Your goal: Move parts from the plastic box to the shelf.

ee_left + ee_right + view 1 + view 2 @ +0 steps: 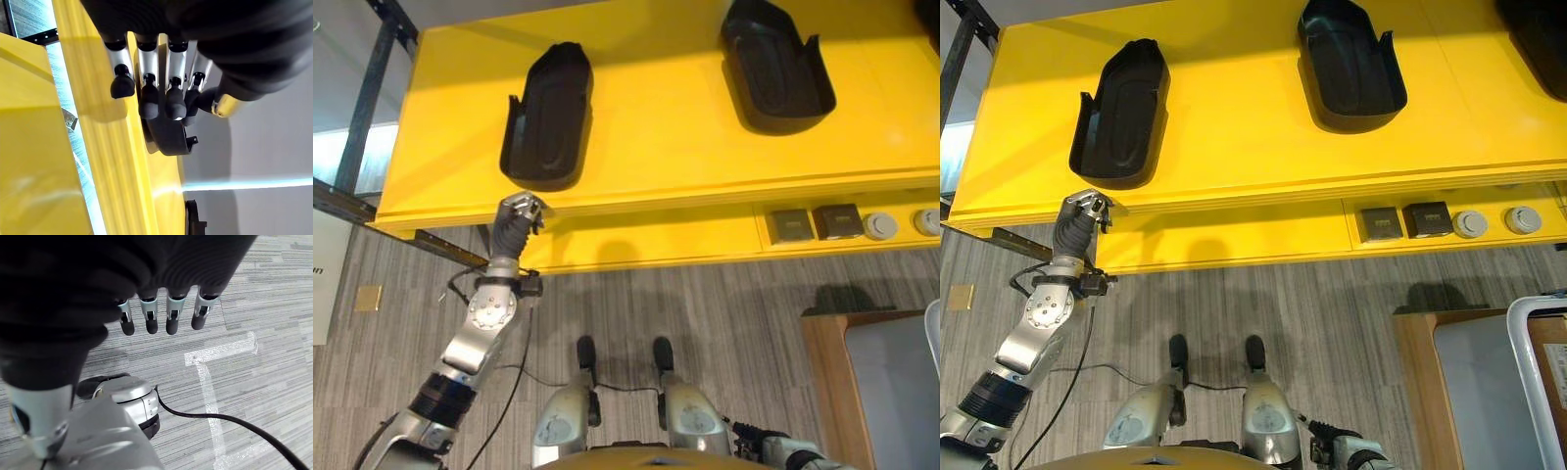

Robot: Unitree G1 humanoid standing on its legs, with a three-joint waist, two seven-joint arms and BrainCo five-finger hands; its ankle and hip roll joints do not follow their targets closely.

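Two black moulded parts lie on the yellow shelf (666,147): one at the left (548,117) and one further right (773,64). The corner of a third black part (1540,34) shows at the far right. My left hand (519,211) is raised to the shelf's front edge, just below the left part and not touching it. Its fingers (148,98) are loosely bent and hold nothing, and the left part (168,139) shows past them. My right hand (159,316) hangs low over the floor with relaxed, empty fingers.
The white rim of the plastic box (1518,362) shows at the lower right, resting on a wood-edged stand (1415,392). On a lower yellow ledge sit two small grey square items (791,225) and two round white ones (879,226). A dark metal frame (367,98) stands left of the shelf.
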